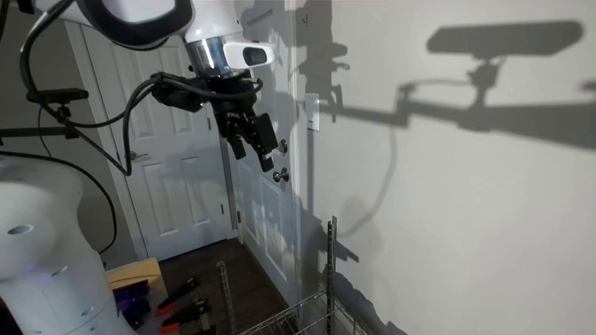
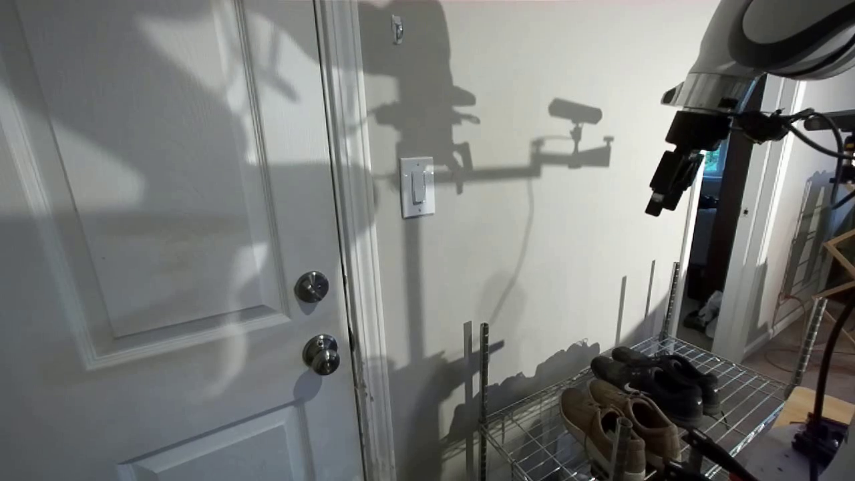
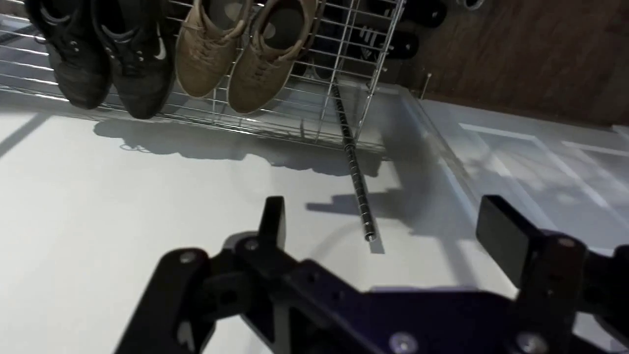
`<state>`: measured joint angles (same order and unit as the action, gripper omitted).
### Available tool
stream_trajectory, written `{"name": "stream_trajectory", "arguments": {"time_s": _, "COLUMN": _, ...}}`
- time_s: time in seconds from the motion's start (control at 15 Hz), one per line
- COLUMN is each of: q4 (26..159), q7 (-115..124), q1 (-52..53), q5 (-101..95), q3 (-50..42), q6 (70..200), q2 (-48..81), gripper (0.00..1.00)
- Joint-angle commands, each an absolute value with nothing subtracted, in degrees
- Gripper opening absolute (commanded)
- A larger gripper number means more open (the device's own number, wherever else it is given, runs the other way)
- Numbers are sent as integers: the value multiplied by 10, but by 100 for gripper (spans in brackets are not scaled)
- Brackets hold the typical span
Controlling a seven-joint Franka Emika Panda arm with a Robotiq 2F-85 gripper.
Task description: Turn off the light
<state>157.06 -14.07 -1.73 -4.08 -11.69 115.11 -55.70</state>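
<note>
The light itself is out of view. Its switch is a white wall plate with a paddle, and it shows in both exterior views, beside the door frame (image 1: 312, 112) (image 2: 418, 188). I cannot tell which way the paddle is pressed. The switch is not visible in the wrist view. My black gripper (image 1: 253, 158) hangs in the air, tilted downward and apart from the wall and the switch. It also shows in an exterior view, well to the right of the switch (image 2: 657, 200). In the wrist view its fingers are wide apart with nothing between them (image 3: 385, 221).
A white door (image 2: 200, 321) with a round knob (image 2: 322, 354) and a deadbolt (image 2: 312, 287) is beside the switch. Below is a wire rack (image 2: 518, 411) with brown shoes (image 2: 621, 424) and black shoes (image 2: 661, 381). A rack post (image 3: 358, 182) rises near the wall.
</note>
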Motion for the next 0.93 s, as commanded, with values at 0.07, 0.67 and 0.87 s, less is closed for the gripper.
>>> {"name": "stream_trajectory", "arguments": {"time_s": 0.07, "q4": 1590, "q7": -140, "q1": 44, "q5": 3, "q3": -72, "q6": 1174, "q2": -539, "gripper": 100}}
{"name": "stream_trajectory", "arguments": {"time_s": 0.67, "q4": 1593, "q7": -145, "q1": 123, "q5": 49, "q3": -32, "q6": 1211, "q2": -524, "gripper": 100}}
{"name": "stream_trajectory", "arguments": {"time_s": 0.87, "q4": 1593, "q7": -146, "q1": 129, "q5": 50, "q3": -29, "q6": 1215, "q2": -515, "gripper": 100}}
